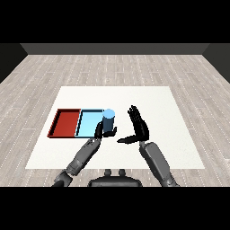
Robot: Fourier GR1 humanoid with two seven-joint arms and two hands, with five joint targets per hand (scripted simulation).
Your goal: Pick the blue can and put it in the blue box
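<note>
Grey wood-grain planks cover the floor, running back to a dark wall at the far end of the room. On the floor sits a white desk, seen from above and slightly behind.

Toward the desk's left side, a red tray and a light blue tray lie side by side, touching along one edge, the red one further left.

The blue can stands upright at the right edge of the light blue tray, its long axis vertical and its round, paler top facing up. Whether its base rests on the tray's rim or on the desk just beside it cannot be told.

The left hand reaches in from the lower left on a grey forearm, and its fingers curl round the lower part of the can.

The right hand is just to the right of the can, apart from it. Its fingers are straight and held close together, pointing away across the desk, with the thumb stretched out leftward toward the can.
</note>
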